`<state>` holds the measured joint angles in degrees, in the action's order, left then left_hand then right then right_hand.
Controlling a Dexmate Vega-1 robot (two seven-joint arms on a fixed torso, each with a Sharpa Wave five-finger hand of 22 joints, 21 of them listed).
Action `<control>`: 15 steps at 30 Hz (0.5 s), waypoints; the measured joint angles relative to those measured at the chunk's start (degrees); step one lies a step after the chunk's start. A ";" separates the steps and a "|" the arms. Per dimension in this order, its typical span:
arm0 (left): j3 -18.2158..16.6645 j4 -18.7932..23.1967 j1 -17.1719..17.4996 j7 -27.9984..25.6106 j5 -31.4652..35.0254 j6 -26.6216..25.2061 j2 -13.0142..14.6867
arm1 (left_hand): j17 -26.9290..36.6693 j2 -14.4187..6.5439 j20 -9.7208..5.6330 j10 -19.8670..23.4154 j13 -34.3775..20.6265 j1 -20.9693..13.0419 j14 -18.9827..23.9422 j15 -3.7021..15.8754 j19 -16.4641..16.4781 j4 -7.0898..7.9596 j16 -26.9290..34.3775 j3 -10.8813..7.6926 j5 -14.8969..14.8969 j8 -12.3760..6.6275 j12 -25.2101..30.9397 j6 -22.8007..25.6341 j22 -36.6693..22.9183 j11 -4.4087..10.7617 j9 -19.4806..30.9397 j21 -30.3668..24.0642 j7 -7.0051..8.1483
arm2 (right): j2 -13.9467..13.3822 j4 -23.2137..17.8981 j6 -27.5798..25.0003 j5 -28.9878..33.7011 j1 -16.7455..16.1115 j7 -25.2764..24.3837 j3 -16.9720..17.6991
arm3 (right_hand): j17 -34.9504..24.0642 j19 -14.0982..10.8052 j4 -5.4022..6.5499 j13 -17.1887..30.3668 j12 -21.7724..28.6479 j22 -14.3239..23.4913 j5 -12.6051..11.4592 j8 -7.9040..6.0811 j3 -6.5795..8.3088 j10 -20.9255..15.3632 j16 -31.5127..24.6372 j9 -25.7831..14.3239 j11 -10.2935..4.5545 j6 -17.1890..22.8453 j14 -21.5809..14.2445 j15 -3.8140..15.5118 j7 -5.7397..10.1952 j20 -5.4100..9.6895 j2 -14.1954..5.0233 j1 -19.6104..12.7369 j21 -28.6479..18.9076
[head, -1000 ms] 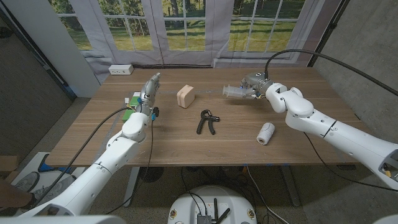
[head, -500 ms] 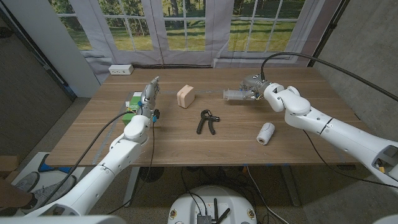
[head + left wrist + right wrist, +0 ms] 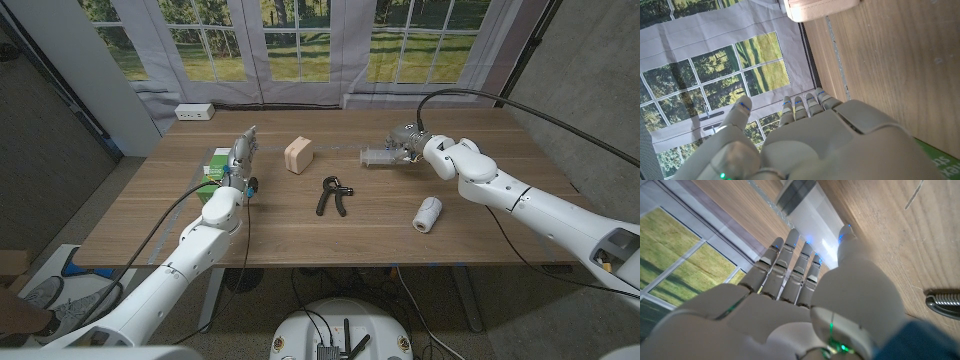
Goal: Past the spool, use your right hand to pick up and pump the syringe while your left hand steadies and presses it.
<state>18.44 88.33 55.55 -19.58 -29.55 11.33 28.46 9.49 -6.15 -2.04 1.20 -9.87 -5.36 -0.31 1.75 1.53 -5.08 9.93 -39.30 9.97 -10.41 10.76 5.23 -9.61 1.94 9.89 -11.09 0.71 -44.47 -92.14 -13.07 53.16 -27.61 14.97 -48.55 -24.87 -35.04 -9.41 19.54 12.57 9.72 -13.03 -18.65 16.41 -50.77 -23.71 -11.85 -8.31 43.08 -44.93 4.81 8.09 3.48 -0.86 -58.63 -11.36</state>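
The right hand (image 3: 407,141) reached across the counter (image 3: 300,230) to its far side and had hold of the clear syringe (image 3: 378,153), which it held on its side, barrel pointing away from the palm toward the middle of the counter. In the right wrist view the fingers (image 3: 790,262) were stretched out together over the barrel (image 3: 812,217) with the thumb set apart beside it; they had closed on it, but whether the syringe was resting on the counter or lifted could not be told. That pose suits a grip from above along the barrel, judging by the task. The white spool (image 3: 427,213) lay behind this hand, nearer the robot, so the syringe was indeed past it. The left hand (image 3: 241,152) stood well apart, fingers straight and close together, holding nothing, beside a green box (image 3: 213,164), probably waiting to steady the syringe. A black hand-grip trainer (image 3: 332,194) and a tan block (image 3: 298,153) lay between the two hands. Compared with a second earlier, the right hand had sunk lower with the syringe; the left had sunk about as much.
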 measured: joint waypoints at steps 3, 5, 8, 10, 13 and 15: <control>0.09 -0.24 -0.11 0.11 -0.22 0.11 -0.15 | 0.00 0.00 0.00 0.00 0.00 0.00 0.00 0.00 0.00 0.00 0.00 0.00 0.00 0.00 0.00 0.00 0.00 0.00 0.00 0.00 0.00 | 0.26 0.90 0.48 -0.13 0.34 -0.24 -0.19 | 0.00 0.00 0.00 -0.03 -0.07 0.00 -0.16 0.00 0.00 0.00 0.00 0.01 0.00 0.00 0.26 0.26 0.00 0.00 0.00 0.00 0.00; 0.20 -0.57 -0.26 0.20 -0.38 0.12 -0.29 | 0.00 0.00 0.00 0.00 0.00 0.00 0.00 0.00 0.00 0.00 0.00 0.00 0.00 0.00 0.00 0.00 0.00 0.00 0.00 0.00 0.00 | 0.42 1.48 1.09 -0.34 0.56 -0.53 -0.34 | 0.00 0.00 -0.01 -0.03 -0.16 0.00 -0.16 0.00 0.00 0.00 0.00 0.03 0.00 0.00 0.30 0.31 0.00 0.00 0.00 0.00 0.00; 0.29 -0.92 -0.37 0.35 -0.70 0.16 -0.53 | 0.00 0.00 0.00 0.00 0.00 0.00 0.00 0.00 0.00 0.00 0.00 0.00 0.00 0.00 0.00 0.00 0.00 0.00 0.00 0.00 0.00 | 0.61 2.17 1.65 -0.54 0.84 -0.71 -0.54 | -0.25 0.00 -0.01 -0.02 -0.21 0.00 -0.16 0.00 -0.01 0.31 0.00 0.03 -0.32 -0.21 0.30 0.31 0.21 0.00 0.00 0.00 0.00; 0.29 -0.92 -0.37 0.39 -0.80 0.20 -0.53 | 0.00 0.00 0.00 0.00 0.00 0.00 0.00 0.00 0.00 0.00 0.00 0.00 0.00 0.00 0.00 0.00 0.00 0.00 0.00 0.00 0.00 | 0.69 2.53 1.65 -0.54 0.97 -0.71 -0.64 | -0.19 0.00 -0.01 -0.02 -0.22 0.00 -0.16 0.01 -0.01 0.31 0.44 0.03 -0.32 -0.21 0.52 0.09 0.21 0.00 0.00 0.00 0.00; 0.33 -1.23 -0.43 0.43 -0.99 0.23 -0.72 | -0.01 0.00 0.00 0.00 0.00 0.00 0.00 0.00 0.00 0.00 0.00 0.00 0.00 0.00 0.00 0.00 0.00 0.00 0.00 0.00 0.00 | 0.78 2.98 2.09 -0.80 1.12 -0.90 -0.77 | -0.09 0.00 -0.07 0.00 -0.50 0.00 -0.16 0.17 -0.07 0.34 0.45 0.02 -0.34 -0.21 0.71 -0.10 0.21 0.00 0.00 0.00 0.00; 0.33 -1.23 -0.43 0.43 -1.14 0.23 -0.72 | -0.01 0.00 0.00 0.00 0.00 0.00 0.00 0.00 0.00 0.00 0.00 0.00 0.00 0.00 0.00 0.00 0.00 0.00 0.00 0.00 0.00 | 0.83 3.23 2.09 -0.80 1.20 -0.90 -0.88 | -0.11 0.00 -0.08 0.00 -0.65 0.00 -0.16 0.25 -0.08 0.62 0.45 0.00 -0.62 -0.52 0.71 -0.10 0.52 0.00 0.00 0.00 0.00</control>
<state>18.77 87.10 55.12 -19.15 -30.69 11.56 27.74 9.48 -6.15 -2.03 1.20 -9.87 -5.36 -0.31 1.75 1.53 -5.08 9.93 -39.30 9.97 -10.41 10.76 5.23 -9.61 1.94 9.89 -11.09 0.71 -43.64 -88.91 -10.98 52.36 -26.40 14.07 -49.43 -24.98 -35.04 -9.49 19.55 11.92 9.72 -13.19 -18.40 16.33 -50.15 -23.25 -11.85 -8.93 42.56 -44.22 4.71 8.61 3.48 -0.86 -58.63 -11.36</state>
